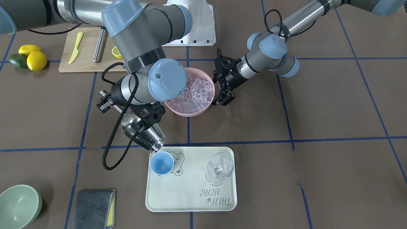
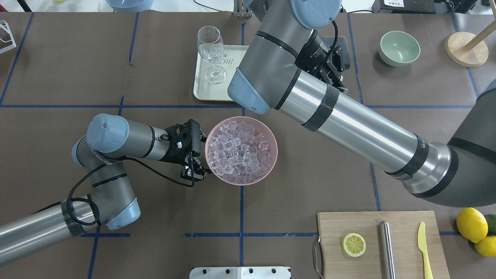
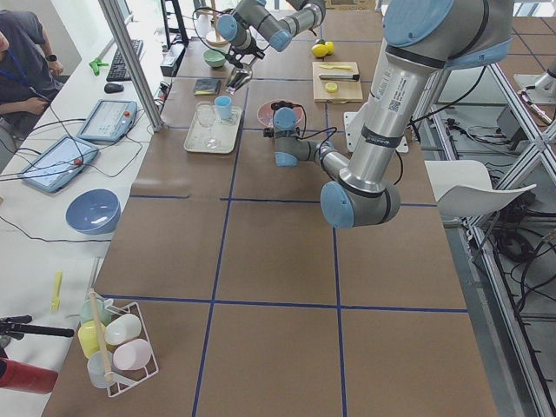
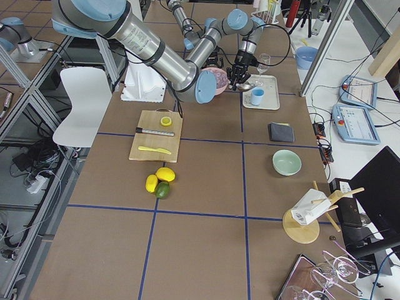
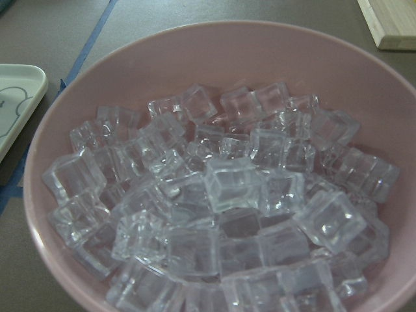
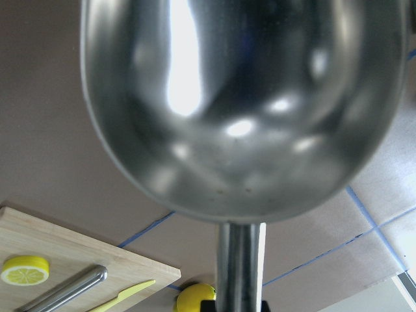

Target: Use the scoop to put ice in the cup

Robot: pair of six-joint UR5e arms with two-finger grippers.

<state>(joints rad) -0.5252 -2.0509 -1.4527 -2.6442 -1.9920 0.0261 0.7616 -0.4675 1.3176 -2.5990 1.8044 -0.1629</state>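
I've got the front view looking steeply down from across the table and the overhead looking forward from behind the robot. Both share the pink bowl (image 1: 190, 112), just off the fingertips of the left gripper (image 1: 223, 101). Side cameras sit far back at the table's ends. Left wrist: tight over the ice (image 5: 221, 208). Right wrist: very close, looking out past its fingers onto the scoop (image 6: 240, 110).

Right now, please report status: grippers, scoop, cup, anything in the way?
Right gripper shut on scoop, tipped, mouth at cup rim. Left gripper beside pink bowl of ice, jaws open. Wine glass on same tray, apart from cup.
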